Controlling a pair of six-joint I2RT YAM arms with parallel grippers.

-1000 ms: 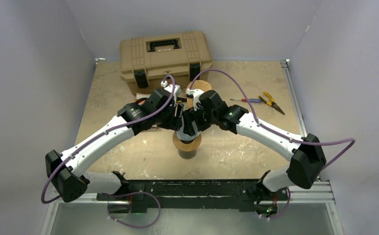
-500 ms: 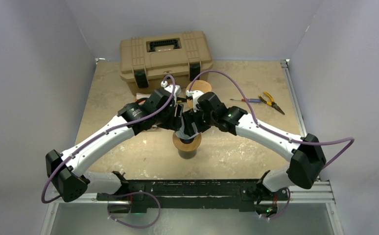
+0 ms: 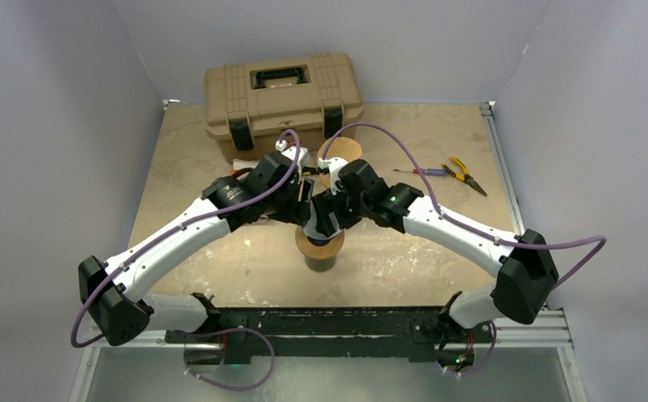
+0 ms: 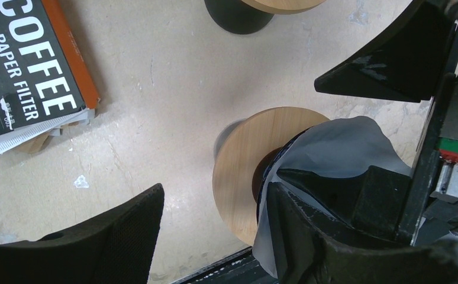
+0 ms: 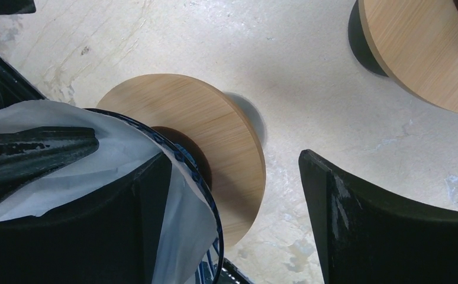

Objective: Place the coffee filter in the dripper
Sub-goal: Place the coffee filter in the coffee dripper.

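The beige table (image 3: 220, 251) (stone-mottled) carries a toolbox (image 3: 283, 96), pliers (image 3: 465, 174), a screwdriver (image 3: 417, 172), a filter pack (image 4: 28, 71), the dripper (image 3: 320, 245) and another wooden stand (image 3: 347, 148).

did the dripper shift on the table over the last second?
No. In the top view the dripper sits at the same spot, just as far in front of the toolbox and in line with its right latch, as before.

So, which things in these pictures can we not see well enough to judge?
Top view: the inside of the dripper, covered by the left arm and right arm.
Left wrist view: the bottom of the filter, behind a black finger; the filter pack, cut off by the left edge.
Right wrist view: the second wooden disc, cut off by the top-right corner.
Top view: the pliers, too small for detail.
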